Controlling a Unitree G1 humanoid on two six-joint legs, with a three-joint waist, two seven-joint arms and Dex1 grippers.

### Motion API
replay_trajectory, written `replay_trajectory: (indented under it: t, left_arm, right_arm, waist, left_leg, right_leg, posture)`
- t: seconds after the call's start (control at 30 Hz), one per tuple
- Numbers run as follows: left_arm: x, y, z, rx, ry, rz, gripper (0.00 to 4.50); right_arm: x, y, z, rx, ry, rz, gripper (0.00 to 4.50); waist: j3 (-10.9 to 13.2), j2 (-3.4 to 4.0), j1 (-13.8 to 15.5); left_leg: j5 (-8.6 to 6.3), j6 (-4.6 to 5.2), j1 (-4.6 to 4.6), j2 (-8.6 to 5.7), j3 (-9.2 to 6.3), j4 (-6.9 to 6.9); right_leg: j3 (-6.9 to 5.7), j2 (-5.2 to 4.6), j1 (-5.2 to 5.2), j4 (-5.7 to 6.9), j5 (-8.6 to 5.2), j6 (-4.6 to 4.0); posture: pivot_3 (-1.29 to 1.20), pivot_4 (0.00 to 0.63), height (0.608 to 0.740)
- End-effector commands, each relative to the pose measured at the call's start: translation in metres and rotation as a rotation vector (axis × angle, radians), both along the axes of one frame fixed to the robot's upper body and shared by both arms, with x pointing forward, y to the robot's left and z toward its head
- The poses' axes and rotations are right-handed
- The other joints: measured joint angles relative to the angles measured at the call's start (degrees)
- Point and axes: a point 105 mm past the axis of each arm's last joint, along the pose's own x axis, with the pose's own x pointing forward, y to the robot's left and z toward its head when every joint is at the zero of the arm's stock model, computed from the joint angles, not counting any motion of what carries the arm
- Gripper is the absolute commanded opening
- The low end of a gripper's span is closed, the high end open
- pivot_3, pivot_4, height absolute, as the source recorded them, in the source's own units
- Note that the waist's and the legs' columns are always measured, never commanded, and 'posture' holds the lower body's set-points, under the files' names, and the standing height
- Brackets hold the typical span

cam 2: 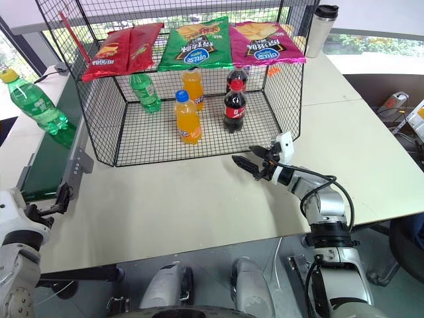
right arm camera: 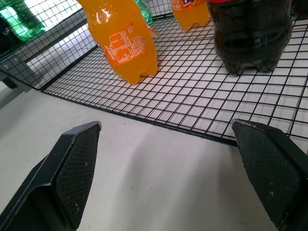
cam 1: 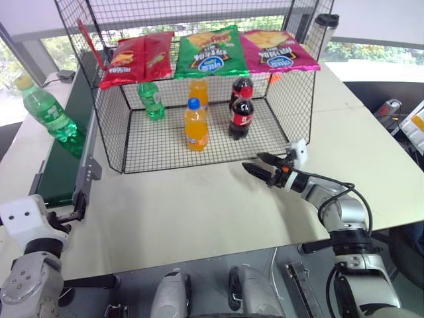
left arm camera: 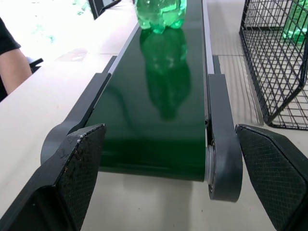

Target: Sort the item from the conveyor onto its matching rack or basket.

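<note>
The item, a green soda bottle (cam 1: 46, 109) with a yellow cap, stands upright on the dark green conveyor (cam 1: 56, 173) at the far left; its base (left arm camera: 161, 14) shows far up the belt in the left wrist view. My left gripper (cam 1: 77, 211) is open and empty at the belt's near end roller, well short of the bottle. The black wire rack (cam 1: 109, 136) stands in the middle of the table. Just outside its open front, my right gripper (cam 1: 257, 165) is open with nothing between its fingers.
Inside the rack stand a green bottle (cam 1: 151, 101), two orange sodas (cam 1: 195, 126) and two colas (cam 1: 240, 116). Three snack bags (cam 1: 211, 52) lie on its slanted top shelf. A steel tumbler (cam 1: 324, 30) stands back right. A person's arm (left arm camera: 10, 62) is beside the conveyor.
</note>
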Motion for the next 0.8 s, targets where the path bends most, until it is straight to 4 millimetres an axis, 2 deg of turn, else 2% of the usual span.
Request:
replay_trajectory:
  t: [0.03,0.33,0.8]
  left_arm:
    - [-0.006,0.012,0.017,0.044,-0.057,0.059,4.5]
    - [-0.003,0.019,0.02,0.045,-0.065,0.08,4.5]
    - [0.017,0.022,0.027,0.065,-0.084,0.05,4.5]
  right_arm:
    - [-0.001,0.0,0.011,0.003,-0.046,0.003,4.47]
    - [-0.001,0.003,0.01,0.004,-0.042,0.009,4.47]
    - [-0.008,-0.002,0.007,-0.007,-0.03,0.009,4.47]
  waist:
    - [0.0,0.0,0.02]
    - [0.0,0.0,0.18]
    - [0.0,-0.01,0.11]
  left_leg:
    - [0.0,0.0,0.0,0.0,0.0,0.0]
    - [0.0,-0.01,0.0,0.0,0.01,0.0]
    - [0.01,-0.01,0.01,0.0,0.03,0.0]
  right_leg:
    - [0.0,0.0,0.0,0.0,0.0,0.0]
    - [0.0,-0.01,0.02,0.0,0.0,0.0]
    - [0.0,-0.02,0.02,0.0,0.01,0.01]
  posture:
    - [0.0,0.15,0.74]
    - [0.0,0.15,0.74]
    - [0.0,0.15,0.74]
